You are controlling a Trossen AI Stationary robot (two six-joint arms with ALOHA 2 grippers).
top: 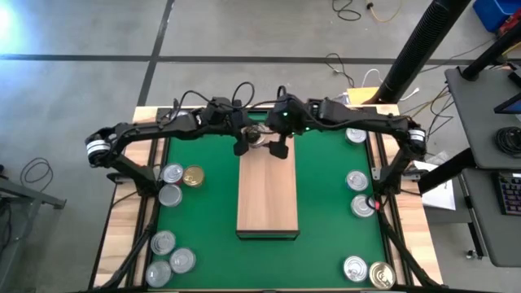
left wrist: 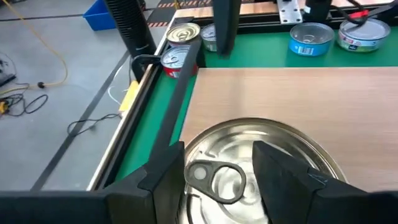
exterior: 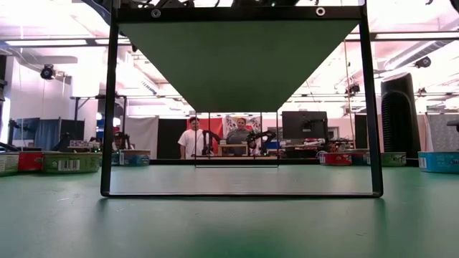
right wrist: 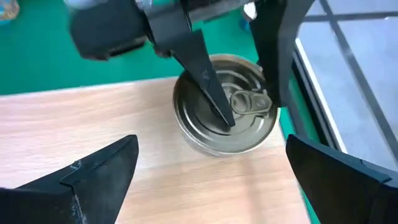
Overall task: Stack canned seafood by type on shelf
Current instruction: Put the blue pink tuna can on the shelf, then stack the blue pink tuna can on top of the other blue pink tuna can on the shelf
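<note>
Step in hand: the left end effector is over a silver-topped can standing on the far end of the shelf; judging by the bare board, this is the first tin of a stack.
Left end effector: its fingers are over the can's lid, part open, with the pull tab lying between them.
Right end effector: the right end effector is hovering just beside the same can, fingers spread wide and holding nothing.
Can position: it is sitting directly under the left end effector, on the wood near the board's edge.
Remaining tins: loose canned seafood is lying on the green counter well away from both end effectors, among them a gold-topped can on the left arm's side.
Next move: probably calling for the left fingers to lift clear, then reach for a matching silver-topped tin.
Writing: wrappers are showing red and blue, but no brand or word is readable.
</note>
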